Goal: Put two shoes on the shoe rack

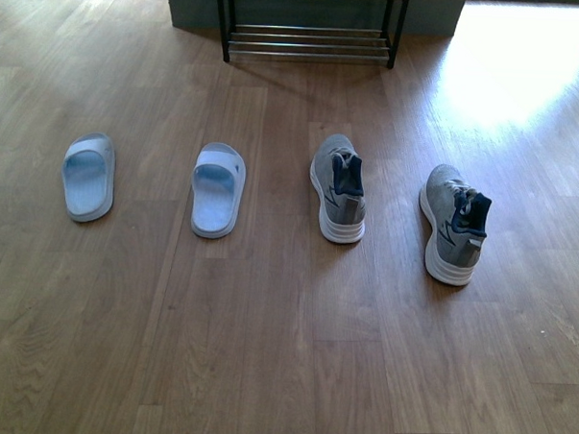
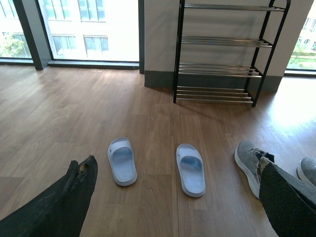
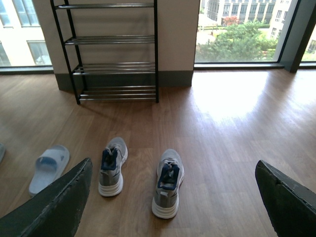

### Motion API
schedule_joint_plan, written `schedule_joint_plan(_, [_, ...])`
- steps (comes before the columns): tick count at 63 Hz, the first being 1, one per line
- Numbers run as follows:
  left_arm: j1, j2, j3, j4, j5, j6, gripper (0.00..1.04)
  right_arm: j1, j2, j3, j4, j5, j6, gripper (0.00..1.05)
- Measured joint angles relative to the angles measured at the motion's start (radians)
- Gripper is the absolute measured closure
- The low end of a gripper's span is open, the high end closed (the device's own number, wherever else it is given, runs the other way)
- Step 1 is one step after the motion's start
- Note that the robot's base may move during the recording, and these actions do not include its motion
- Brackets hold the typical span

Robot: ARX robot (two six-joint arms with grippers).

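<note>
Both slides (image 1: 219, 190) are pale blue, kinda icy. The sneakers (image 1: 338, 187) are grey knit with white soles and navy collars. The rack (image 1: 224, 22) is a black frame with shiny chrome rods, and the floor (image 1: 284, 351) is warm brown woodgrain planks.

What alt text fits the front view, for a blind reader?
Four shoes in a row on wooden floor, left to right: pale blue slide, second slide, grey sneaker, second sneaker. A black shoe rack stands beyond.
</note>
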Motion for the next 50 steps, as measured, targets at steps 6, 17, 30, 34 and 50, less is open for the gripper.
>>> schedule_joint_plan(6, [0.0,0.0,0.0,0.0,0.0,0.0,0.09,0.0,0.0,0.0,0.0,0.0,0.0,0.09])
schedule_joint_plan(17, [0.0,0.0,0.0,0.0,0.0,0.0,0.09,0.0,0.0,0.0,0.0,0.0,0.0,0.09])
schedule_joint_plan(30, [0.0,0.0,0.0,0.0,0.0,0.0,0.09,0.0,0.0,0.0,0.0,0.0,0.0,0.09])
schedule_joint_plan(34, [0.0,0.0,0.0,0.0,0.0,0.0,0.09,0.0,0.0,0.0,0.0,0.0,0.0,0.09])
schedule_joint_plan(50, [0.0,0.0,0.0,0.0,0.0,0.0,0.09,0.0,0.0,0.0,0.0,0.0,0.0,0.09])
